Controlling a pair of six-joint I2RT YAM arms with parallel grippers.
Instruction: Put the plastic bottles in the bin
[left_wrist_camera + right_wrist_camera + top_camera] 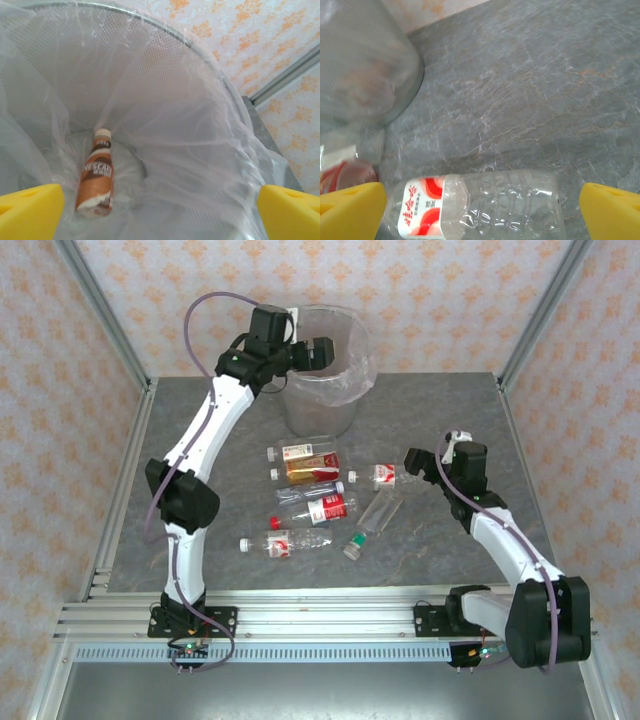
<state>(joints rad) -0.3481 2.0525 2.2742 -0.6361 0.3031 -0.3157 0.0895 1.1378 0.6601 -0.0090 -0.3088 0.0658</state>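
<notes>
the left arm (205, 435) reached long and nearly straight from its base to the far side of the table (450, 410). its wrist bent over, so the left gripper (320, 352) hung above the mouth of the bin (348, 330). from the left wrist the yellow fingers (30, 212) sat at the two bottom corners, spread wide, released and holding nothing, looking down into the bag-lined bin. the right arm (505, 545) was folded, with its elbow low by its base and its forearm slanting up toward the table's middle. the right gripper (415, 462) was held well above the table, near the small bottle (383, 476). from the right wrist its fingers (350, 210) were wide apart and released, with the small bottle (490, 200) lying on its side between and below them; they did not touch it. there was one bin, at the far centre of the table. there were eight bottles. one, the brown bottle (97, 175), lay at the bottom of the bin. seven lay on the table in a loose cluster between the arms: the red-amber bottle (298, 452), the amber bottle (312, 468), the small bottle, the clear bottle (305, 491), the red bottle (328, 508), the near bottle (285, 543) and the green-capped bottle (370, 522).
</notes>
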